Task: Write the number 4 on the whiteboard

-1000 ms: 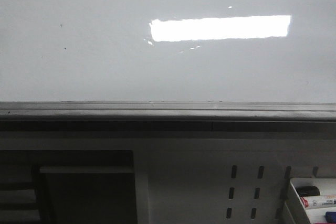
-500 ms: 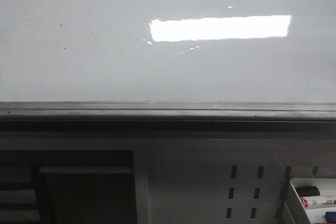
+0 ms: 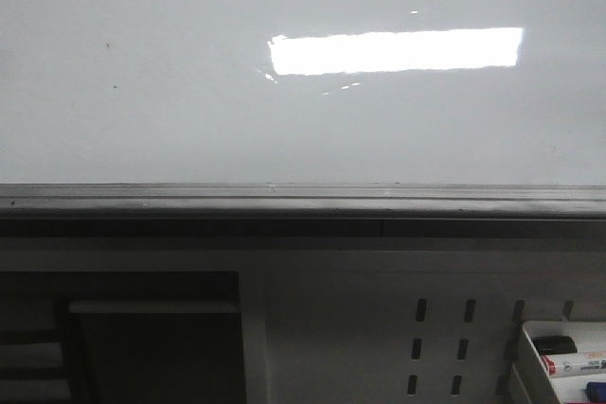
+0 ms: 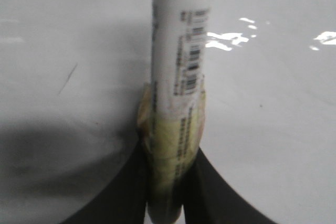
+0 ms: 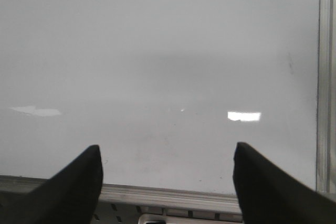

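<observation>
The whiteboard (image 3: pixel 189 130) is seen filling the upper front view, bounded below by its grey edge rail (image 3: pixel 303 201); only tiny dark specks are noted on it there, and no drawn 4 is discernible. A white marker (image 4: pixel 178 51) with a barcoded label is pinched between the fingers of the left gripper (image 4: pixel 167 182), directed at the board. The right gripper (image 5: pixel 167 182) is held spread wide, empty, facing the whiteboard. Markers are observed in a white tray (image 3: pixel 530 357) on the perforated panel (image 3: pixel 379 319).

Dim, grey exposure throughout: a bright rectangular glare patch on the glossy whiteboard (image 3: pixel 189 120), smaller glints in both wrist views, a soft shadow beside the blurred, out-of-focus marker (image 4: pixel 178 66), and dark, underexposed lower front view.
</observation>
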Controlling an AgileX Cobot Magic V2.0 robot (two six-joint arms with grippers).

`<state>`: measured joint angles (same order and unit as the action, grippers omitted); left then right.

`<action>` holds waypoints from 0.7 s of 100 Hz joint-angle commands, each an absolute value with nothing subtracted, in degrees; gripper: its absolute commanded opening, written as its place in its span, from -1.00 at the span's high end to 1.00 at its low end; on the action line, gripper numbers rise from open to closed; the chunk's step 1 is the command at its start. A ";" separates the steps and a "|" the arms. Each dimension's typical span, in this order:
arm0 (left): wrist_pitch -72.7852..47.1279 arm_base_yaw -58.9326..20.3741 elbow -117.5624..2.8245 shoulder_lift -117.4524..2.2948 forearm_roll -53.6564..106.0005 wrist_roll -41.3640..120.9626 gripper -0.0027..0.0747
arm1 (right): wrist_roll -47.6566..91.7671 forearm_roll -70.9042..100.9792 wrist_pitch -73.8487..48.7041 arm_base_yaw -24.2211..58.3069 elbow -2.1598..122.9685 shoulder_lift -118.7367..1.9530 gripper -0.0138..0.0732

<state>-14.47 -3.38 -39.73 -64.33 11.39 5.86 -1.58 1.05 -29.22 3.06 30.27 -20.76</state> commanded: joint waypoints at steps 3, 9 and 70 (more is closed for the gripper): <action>-19.32 -3.70 -44.40 -59.64 10.90 7.31 0.96 | -1.39 2.57 -27.58 2.77 34.32 -21.70 -0.39; -25.37 -3.93 -46.39 -57.90 10.90 10.78 0.96 | -1.39 2.68 -30.11 2.77 36.26 -21.70 -0.39; -53.90 -28.19 -58.31 -58.47 27.89 46.18 0.96 | 55.00 42.47 -63.53 2.89 56.17 -45.22 -0.39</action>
